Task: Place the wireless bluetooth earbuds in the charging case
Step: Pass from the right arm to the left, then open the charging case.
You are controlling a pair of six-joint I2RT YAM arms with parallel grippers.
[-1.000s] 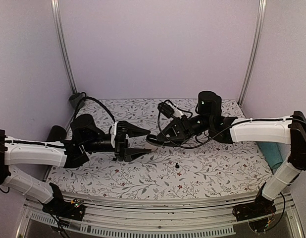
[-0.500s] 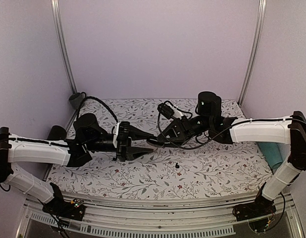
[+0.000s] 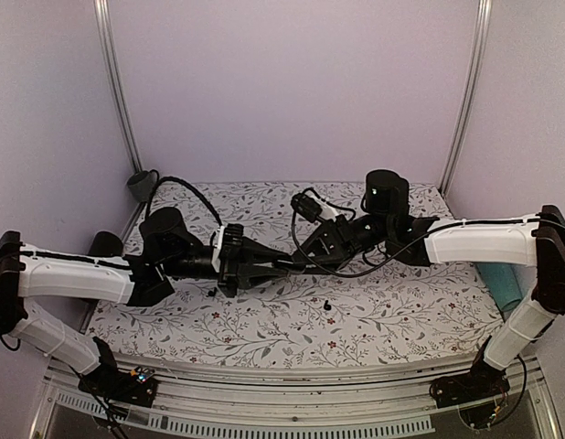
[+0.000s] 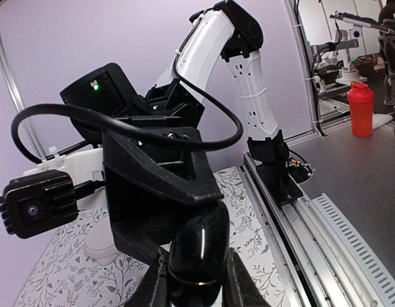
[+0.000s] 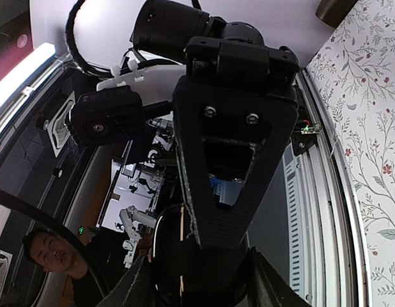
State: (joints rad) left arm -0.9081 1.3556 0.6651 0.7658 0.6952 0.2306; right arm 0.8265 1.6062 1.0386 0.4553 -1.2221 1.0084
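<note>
While both grippers are on the charging case (image 4: 197,246) at once, the trick is not to fight over it. It hangs in mid-air above the middle of the floral tablecloth (image 3: 401,311), off the surface. The left gripper (image 4: 196,281) is clamped across its glossy sides, right around the thin seam line, and the right gripper (image 5: 197,288) pinches it from the opposite direction, fingers hugging the round body. The lid looks closed to me, though the wrist views are dark enough that I wouldn't swear to it. So my read: this is either a handoff or a lid-opening move. Either way, one side should hold firm while the other does the work, pulling straight with no twisting, since that slick shell could squirt out. One earbud (image 3: 327,305) sits on the cloth nearer the front edge, well apart from the case, so nothing's loaded yet.
</note>
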